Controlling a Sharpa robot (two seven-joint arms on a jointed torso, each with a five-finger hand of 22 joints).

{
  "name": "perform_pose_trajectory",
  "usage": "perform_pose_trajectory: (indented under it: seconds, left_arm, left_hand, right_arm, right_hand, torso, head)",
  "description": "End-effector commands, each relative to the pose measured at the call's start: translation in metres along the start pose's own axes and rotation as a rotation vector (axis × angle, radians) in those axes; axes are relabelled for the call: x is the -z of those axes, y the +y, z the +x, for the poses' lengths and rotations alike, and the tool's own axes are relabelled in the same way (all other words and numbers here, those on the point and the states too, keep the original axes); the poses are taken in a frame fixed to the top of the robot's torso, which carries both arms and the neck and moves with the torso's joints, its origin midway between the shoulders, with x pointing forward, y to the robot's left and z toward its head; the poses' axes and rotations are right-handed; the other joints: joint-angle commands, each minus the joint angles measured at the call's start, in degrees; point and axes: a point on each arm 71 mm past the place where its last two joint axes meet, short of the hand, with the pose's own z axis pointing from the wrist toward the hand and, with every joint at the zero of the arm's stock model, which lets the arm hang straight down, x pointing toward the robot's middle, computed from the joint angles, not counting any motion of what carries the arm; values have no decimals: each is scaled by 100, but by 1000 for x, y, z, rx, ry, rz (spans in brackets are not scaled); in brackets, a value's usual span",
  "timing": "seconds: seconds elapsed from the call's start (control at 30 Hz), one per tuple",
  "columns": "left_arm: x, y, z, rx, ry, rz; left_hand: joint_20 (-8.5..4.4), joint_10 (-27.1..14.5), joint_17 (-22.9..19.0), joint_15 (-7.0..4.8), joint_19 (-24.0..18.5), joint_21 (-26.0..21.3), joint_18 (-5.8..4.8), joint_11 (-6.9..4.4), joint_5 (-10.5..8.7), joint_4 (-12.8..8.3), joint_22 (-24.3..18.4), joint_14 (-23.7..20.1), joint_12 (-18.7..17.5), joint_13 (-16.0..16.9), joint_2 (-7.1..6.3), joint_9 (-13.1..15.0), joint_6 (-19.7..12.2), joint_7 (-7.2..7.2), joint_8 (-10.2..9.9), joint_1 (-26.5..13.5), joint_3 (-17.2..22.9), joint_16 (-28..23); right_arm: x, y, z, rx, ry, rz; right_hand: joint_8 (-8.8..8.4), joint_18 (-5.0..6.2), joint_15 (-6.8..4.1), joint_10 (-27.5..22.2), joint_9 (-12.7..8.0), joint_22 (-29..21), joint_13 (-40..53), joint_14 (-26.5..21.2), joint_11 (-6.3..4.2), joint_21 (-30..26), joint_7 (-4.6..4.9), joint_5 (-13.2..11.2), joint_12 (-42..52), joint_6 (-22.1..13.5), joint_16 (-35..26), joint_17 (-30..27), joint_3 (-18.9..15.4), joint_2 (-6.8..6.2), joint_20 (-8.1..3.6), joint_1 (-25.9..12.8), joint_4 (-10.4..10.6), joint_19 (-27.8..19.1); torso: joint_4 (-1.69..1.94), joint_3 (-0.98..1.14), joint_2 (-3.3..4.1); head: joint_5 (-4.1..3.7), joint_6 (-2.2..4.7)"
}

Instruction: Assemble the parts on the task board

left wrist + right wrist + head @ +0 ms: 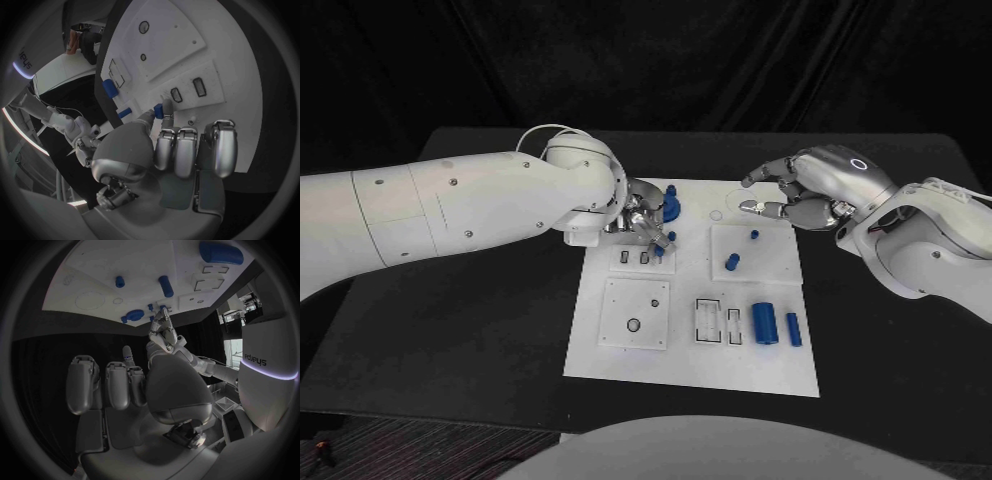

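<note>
Blue parts are scattered over the white board (689, 375), which lies flat in the middle of the black worktop (459, 330), presumably so both arms can reach every recess from above. The left hand (640, 222) hangs over the board's far left area, where its fingers (164, 148) pinch a small blue peg (159, 110) against the thumb; the peg is held nearly upright just beside the two small slots (187, 90), which suggests it is being lined up for insertion rather than carried off. A larger blue piece (671, 205) stands just behind that hand. The right hand (798, 195) hovers over the board's far right edge with its fingers curled inward and nothing visible between them, apparently waiting out of the way. Near it a short peg (754, 235) and a longer one (734, 263) stand on a raised square, while a thick cylinder (764, 322) and a slim one (795, 329) rest beside empty rectangular outlines (710, 319), probably their intended seats.
</note>
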Motion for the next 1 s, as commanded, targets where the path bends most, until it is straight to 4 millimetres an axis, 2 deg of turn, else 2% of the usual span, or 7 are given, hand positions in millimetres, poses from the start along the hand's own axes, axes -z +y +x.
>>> perform_pose_trajectory:
  seconds: [0.03, 0.2, 0.33, 0.53, 0.6, 0.73, 1.0]
  left_arm:
    - [0, -1, 3, -3, 14, 18]
    - [1, 1, 3, 0, 14, 14]
    - [3, 5, 3, 4, 12, 9]
    - [5, 9, 4, 9, 12, 3]
    - [6, 10, 4, 10, 13, 2]
    - [8, 13, 5, 13, 12, -4]
    - [12, 19, 7, 25, -1, -19]
  left_hand:
    - [-11, 592, 1508, -50, -52, -39, 107, -49, 44, -16, 695, 605, 15, 1508, -3, 16, -34, 9, -47, 69, 77, 15]
    - [-16, 592, 1508, -53, -69, -63, 113, -55, 184, -110, 685, 605, 15, 1508, -43, 78, -17, 1, -71, 71, 255, 15]
    - [-23, 592, 1508, -61, -91, -93, 121, -59, 405, -235, 674, 605, 15, 1508, -112, 147, -26, -1, -112, 57, 518, 15]
    - [-32, 592, 1508, -62, -91, -121, 124, -58, 700, -493, 685, 605, 15, 1508, -284, 266, -22, 6, -172, -30, 1099, 15]
    - [-25, 592, 1508, -65, -84, -136, 122, -58, 858, -625, 700, 605, 15, 1508, -415, 360, -8, 10, -194, -200, 1512, 15]
    - [-25, 592, 1508, -62, -83, -146, 123, -59, 860, -654, 707, 605, 15, 1508, -487, 412, 14, 9, -202, -348, 1691, 15]
    - [-25, 592, 1508, -63, -90, -165, 127, -57, 857, -640, 707, 605, 15, 1508, -534, 460, 28, 15, -228, -543, 1866, 15]
  right_arm:
    - [0, 0, 1, 1, -7, -2]
    - [0, 0, 1, 1, -4, -1]
    - [1, 0, 1, 1, -1, 1]
    - [1, -1, 2, 1, 3, 3]
    - [1, -1, 2, 1, 5, 5]
    - [2, -1, 2, 1, 10, 9]
    - [2, -1, 2, 0, 18, 15]
  right_hand:
    - [-1, 73, 38, 305, -9, 1117, 1051, 323, 30, -31, -1, 39, -27, 46, 13, 3, -29, 8, 26, 44, -19, 125]
    - [-2, 73, 38, 305, -10, 1116, 1051, 323, 30, -31, -1, 45, -27, 47, 13, 1, -29, 7, 26, 48, -21, 124]
    - [-3, 74, 38, 303, -13, 1116, 1047, 323, 30, -33, -1, 62, -30, 50, 12, -1, -27, 8, 26, 58, -25, 123]
    - [-4, 74, 38, 302, -16, 1115, 1043, 322, 30, -36, -1, 79, -32, 52, 11, -5, -24, 12, 27, 69, -28, 122]
    - [-4, 74, 38, 302, -16, 1115, 1043, 322, 30, -36, -1, 79, -32, 52, 11, -5, -24, 12, 27, 69, -28, 122]
    - [-5, 76, 38, 298, -17, 1112, 1036, 320, 30, -45, -1, 85, -37, 54, 7, -14, -24, 12, 27, 73, -28, 119]
    - [-5, 79, 38, 291, -18, 1109, 1025, 320, 30, -56, -1, 89, -45, 55, 5, -16, -24, 14, 27, 74, -28, 115]
  torso:
    - [1, 0, -2]
    - [2, -1, 0]
    - [7, 1, -3]
    - [8, -1, -1]
    - [5, 0, 0]
    - [1, 2, 0]
    - [3, 5, -1]
  head:
    - [-4, -1]
    - [3, -1]
    - [-2, -1]
    - [6, -1]
    - [13, -1]
    - [3, -1]
    - [16, -1]
